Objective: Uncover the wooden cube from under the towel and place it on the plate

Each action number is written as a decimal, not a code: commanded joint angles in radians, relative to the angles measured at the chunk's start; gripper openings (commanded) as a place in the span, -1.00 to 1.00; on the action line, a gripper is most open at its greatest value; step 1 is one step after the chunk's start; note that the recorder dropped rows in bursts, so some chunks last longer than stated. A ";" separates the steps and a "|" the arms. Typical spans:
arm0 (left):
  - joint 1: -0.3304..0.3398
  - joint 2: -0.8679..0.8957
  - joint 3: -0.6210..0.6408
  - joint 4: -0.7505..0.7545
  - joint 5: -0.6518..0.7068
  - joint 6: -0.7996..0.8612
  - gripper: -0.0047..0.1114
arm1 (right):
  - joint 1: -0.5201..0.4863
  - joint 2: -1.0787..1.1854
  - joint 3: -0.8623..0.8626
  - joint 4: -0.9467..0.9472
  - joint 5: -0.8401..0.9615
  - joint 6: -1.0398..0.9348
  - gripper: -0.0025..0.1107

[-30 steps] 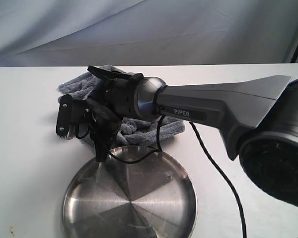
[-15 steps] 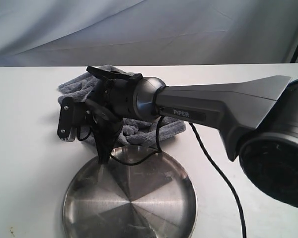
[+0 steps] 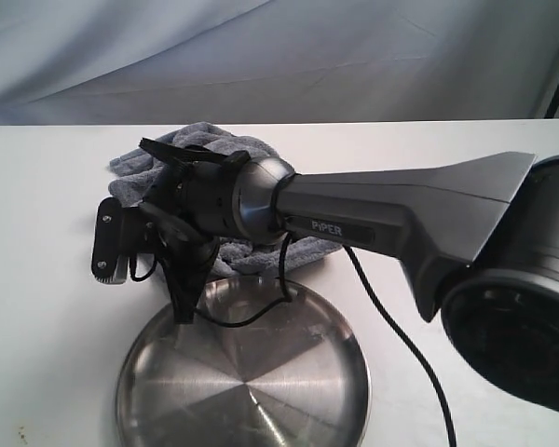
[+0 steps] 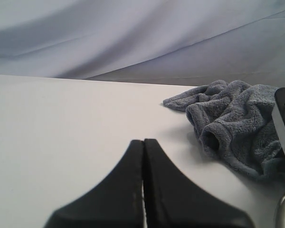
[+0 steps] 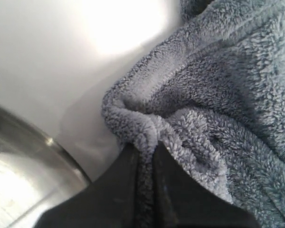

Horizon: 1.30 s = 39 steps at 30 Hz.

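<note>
The dark grey towel [image 3: 225,142] lies bunched on the white table behind the steel plate [image 3: 252,382]. My right gripper [image 5: 145,147] is shut on a fold of the towel [image 5: 218,95], close to the plate's rim [image 5: 42,142]. In the exterior view the right arm reaches across to the left, its fingers [image 3: 181,296] pointing down by the plate's far edge, and hides much of the cloth. My left gripper [image 4: 143,141] is shut on nothing, raised over bare table, well apart from the towel [image 4: 237,121]. The wooden cube is hidden.
A black cable [image 3: 391,326] hangs from the right arm and trails over the table beside the plate. A wrinkled pale cloth backdrop [image 3: 279,56] rises behind the table's far edge. White tabletop [image 4: 61,118] stretches left of the towel.
My right arm has shifted to the left along the plate's far edge, now holding the towel fold. The left gripper's movement is not shown.
</note>
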<state>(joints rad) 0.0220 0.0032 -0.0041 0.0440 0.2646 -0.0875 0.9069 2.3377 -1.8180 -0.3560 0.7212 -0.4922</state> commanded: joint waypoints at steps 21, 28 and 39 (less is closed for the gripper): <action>0.001 -0.003 0.004 -0.008 -0.002 0.000 -0.92 | -0.002 -0.169 0.001 -0.007 -0.155 0.114 -0.96; 0.001 -0.003 0.004 -0.008 -0.002 0.000 -0.92 | -0.002 -0.172 0.001 -0.097 -0.160 0.236 -0.96; 0.001 -0.003 0.004 -0.008 -0.002 0.000 -0.92 | -0.067 -0.219 0.001 -0.127 -0.224 0.446 -0.96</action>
<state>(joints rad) 0.0220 0.0032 -0.0041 0.0440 0.2646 -0.0875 0.8657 2.1428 -1.8180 -0.4752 0.5207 -0.0928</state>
